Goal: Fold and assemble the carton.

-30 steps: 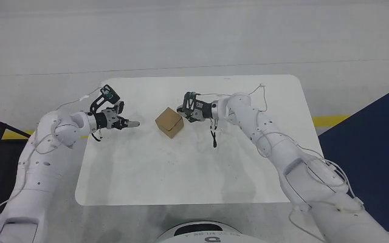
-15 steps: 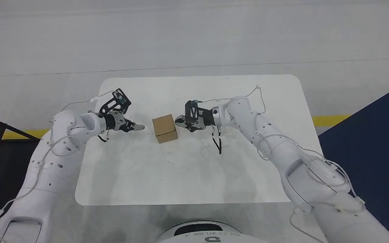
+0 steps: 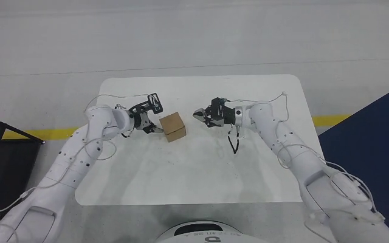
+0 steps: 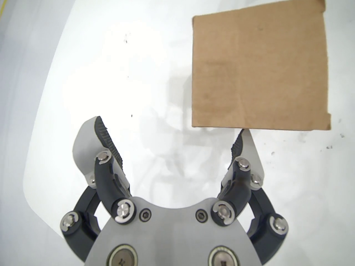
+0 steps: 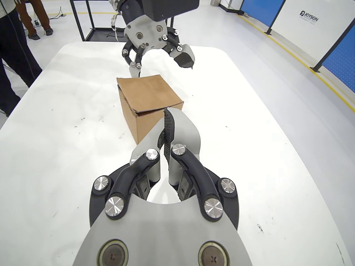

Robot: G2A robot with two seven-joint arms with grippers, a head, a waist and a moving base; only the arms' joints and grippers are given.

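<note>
Carton point(image 3: 173, 126), a small brown cardboard cube, sits on the white table point(image 3: 182, 176), at about ten o'clock from the table's middle in the top view. Its top panel is folded over. A thin dark gap shows under the edge facing the right gripper, so the lid looks not fully seated.

The left gripper point(image 4: 169, 125) is at the carton's nine o'clock with its fingers spread wide. One fingertip point(image 4: 248, 150) seems to touch the carton's near edge, though contact is hard to confirm. The other hangs in open air.

The right gripper point(image 5: 167, 117) is at the carton's three o'clock, near but apart. Its fingers are pressed together on nothing (a blunt pointer, in effect).

The step in hand is likely closing that last loose edge. To do it well, the left gripper should brace the nine o'clock wall so the light box cannot slide. The right gripper's closed tip should come in just above the gap and press down and inward, squarely, near the middle of the edge. A push at a corner would probably spin the carton or crumple the flap.
</note>
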